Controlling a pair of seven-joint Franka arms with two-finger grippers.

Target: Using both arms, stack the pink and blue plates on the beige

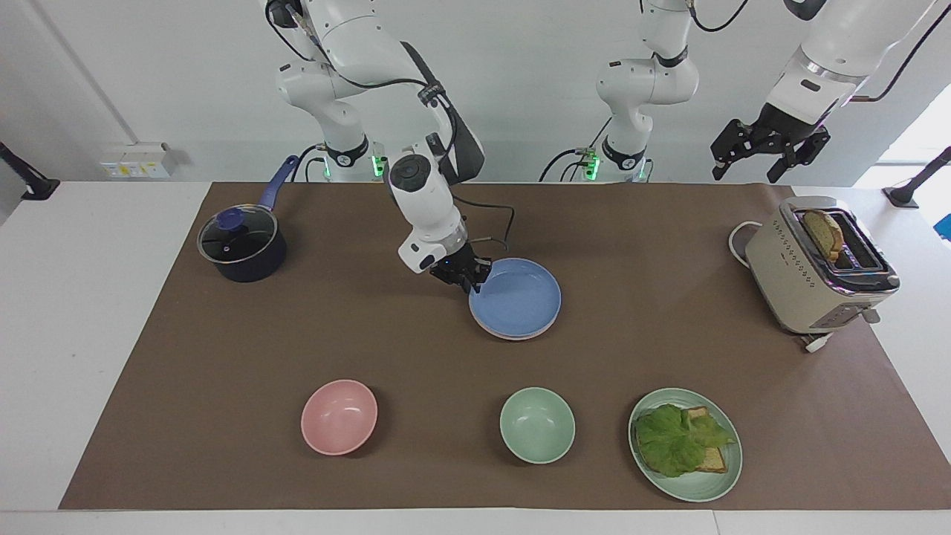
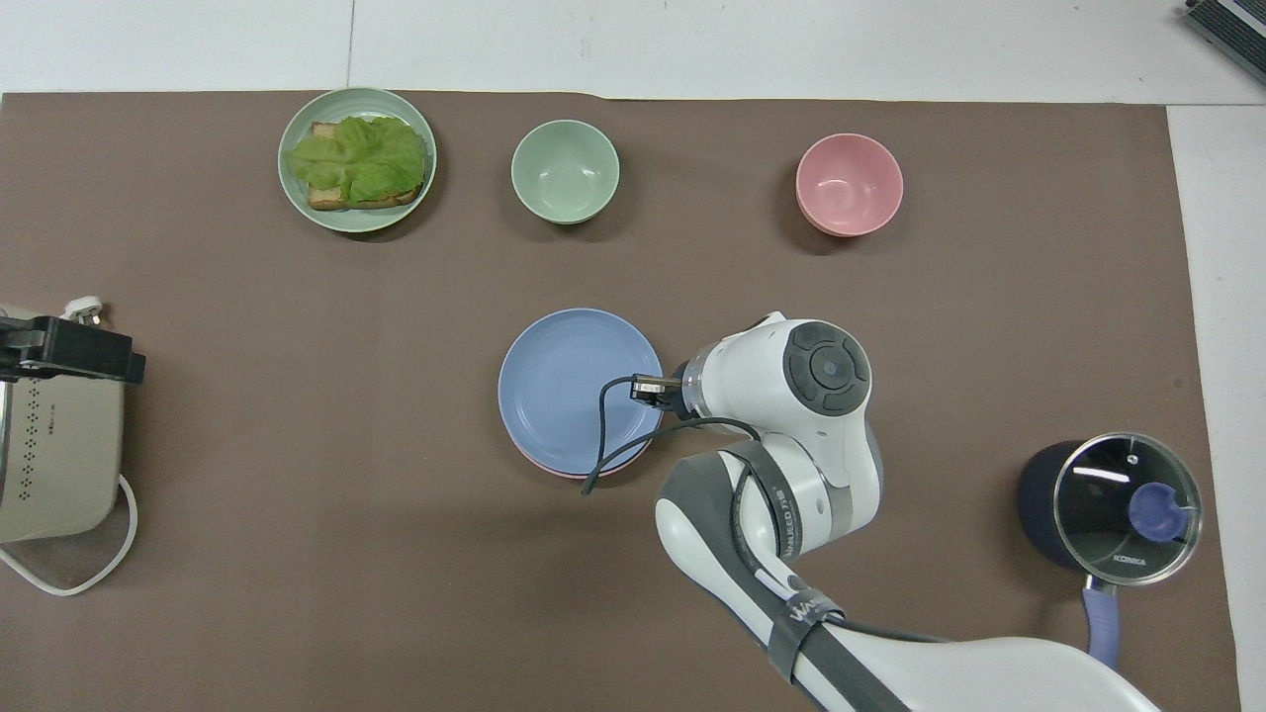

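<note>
The right gripper (image 1: 469,279) is low over the middle of the surface (image 1: 669,357), at the blue plate's rim on the side toward the right arm's end; whether its fingers pinch the rim or have let go cannot be told. The right arm (image 2: 781,465) bends down steeply from its base, wrist angled toward the plate, a black cable (image 2: 608,435) looping over the plate's edge. The left gripper (image 1: 769,145) hangs high, fingers spread and holding nothing, over the toaster (image 1: 817,267) at the left arm's end edge.

The blue plate (image 1: 516,297) lies on top of the pink plate (image 1: 513,336), of which only a thin crescent shows beneath; the beige plate cannot be made out.

A dark saucepan (image 1: 241,249) with a glass lid sits by the right arm's end, near the robots. Along the edge farthest from the robots stand a pink bowl (image 1: 339,416), a mint-green bowl (image 1: 537,424) and a green plate of lettuce and toast (image 1: 687,444). The crockery is matte and round; the surface is covered in brown paper.
</note>
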